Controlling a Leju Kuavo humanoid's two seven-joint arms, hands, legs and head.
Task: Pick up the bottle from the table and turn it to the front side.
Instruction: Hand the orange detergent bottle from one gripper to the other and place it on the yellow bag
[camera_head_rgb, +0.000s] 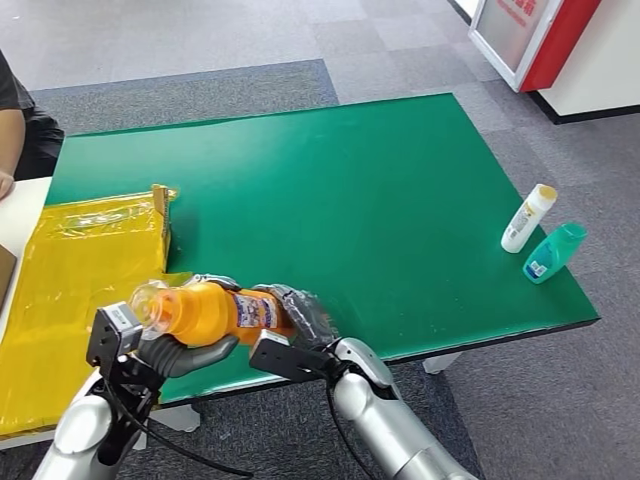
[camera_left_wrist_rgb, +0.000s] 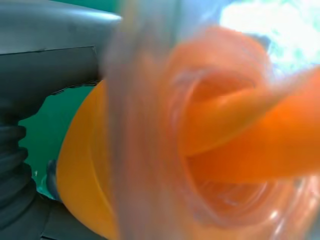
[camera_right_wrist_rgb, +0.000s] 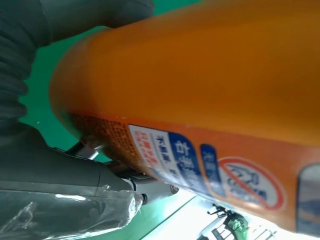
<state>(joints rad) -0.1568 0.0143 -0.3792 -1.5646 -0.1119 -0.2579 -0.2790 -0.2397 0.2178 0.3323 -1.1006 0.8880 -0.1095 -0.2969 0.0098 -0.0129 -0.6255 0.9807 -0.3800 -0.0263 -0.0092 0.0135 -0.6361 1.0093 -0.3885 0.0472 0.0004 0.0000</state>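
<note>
1. The orange bottle (camera_head_rgb: 211, 312) lay sideways between both hands, above the green table (camera_head_rgb: 362, 190).
2. The left hand (camera_head_rgb: 185, 352) gripped its neck end; the right hand (camera_head_rgb: 298, 312) gripped its base.
3. The right wrist view showed its label (camera_right_wrist_rgb: 211, 170) (print sideways).

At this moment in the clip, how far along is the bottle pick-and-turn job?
Done: the orange plastic bottle with the clear cap is off the green table, lying sideways in the air. In hand: the left hand grips its cap end, and the right hand grips its base end. A printed label shows in the right wrist view. Left: whether this is the front side cannot be told, so the turn may be unfinished.
</note>
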